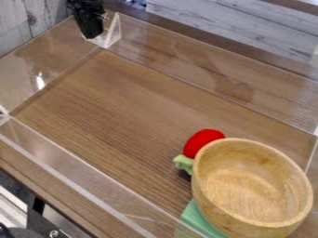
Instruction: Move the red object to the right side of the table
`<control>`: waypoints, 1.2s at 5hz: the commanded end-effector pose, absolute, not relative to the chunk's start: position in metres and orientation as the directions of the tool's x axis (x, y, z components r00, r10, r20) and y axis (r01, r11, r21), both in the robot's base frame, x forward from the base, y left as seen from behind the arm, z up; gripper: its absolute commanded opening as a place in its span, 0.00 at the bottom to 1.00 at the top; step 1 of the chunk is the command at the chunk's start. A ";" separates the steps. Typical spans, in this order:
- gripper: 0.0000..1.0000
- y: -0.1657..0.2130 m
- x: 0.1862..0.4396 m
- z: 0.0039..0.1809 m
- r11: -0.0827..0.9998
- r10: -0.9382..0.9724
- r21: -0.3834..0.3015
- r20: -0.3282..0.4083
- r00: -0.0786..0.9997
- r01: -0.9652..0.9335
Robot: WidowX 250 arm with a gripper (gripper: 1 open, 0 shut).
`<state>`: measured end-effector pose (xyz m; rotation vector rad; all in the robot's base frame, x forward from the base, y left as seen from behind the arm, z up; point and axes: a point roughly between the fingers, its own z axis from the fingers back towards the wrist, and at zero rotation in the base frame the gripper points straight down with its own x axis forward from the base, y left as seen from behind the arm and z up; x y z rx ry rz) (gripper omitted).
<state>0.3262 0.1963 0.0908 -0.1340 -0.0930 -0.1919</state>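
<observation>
Red object (204, 142) lies well apart from fingers (88, 25), seemingly closed, empty.

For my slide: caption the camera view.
Tool in far corner; red object beside wooden bowl on table.

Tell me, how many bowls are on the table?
1. The wooden bowl sits at the lower right, right next to the red object, over a green block. Nothing suggests another hidden bowl.
</observation>
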 end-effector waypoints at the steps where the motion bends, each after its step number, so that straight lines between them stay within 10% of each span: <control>1: 1.00 0.197 0.333 0.115 0.966 -0.228 -0.087 0.152 0.962 0.243; 2: 0.00 0.197 0.334 0.106 0.962 -0.242 -0.089 0.150 0.959 0.257; 3: 1.00 0.198 0.335 0.096 0.959 -0.254 -0.092 0.147 0.956 0.269; 4: 1.00 0.201 0.343 0.097 0.966 -0.223 -0.103 0.149 0.963 0.239; 5: 0.00 0.198 0.346 0.100 0.968 -0.214 -0.098 0.148 0.966 0.230; 6: 0.00 0.208 0.353 0.109 0.981 -0.150 -0.097 0.150 0.977 0.165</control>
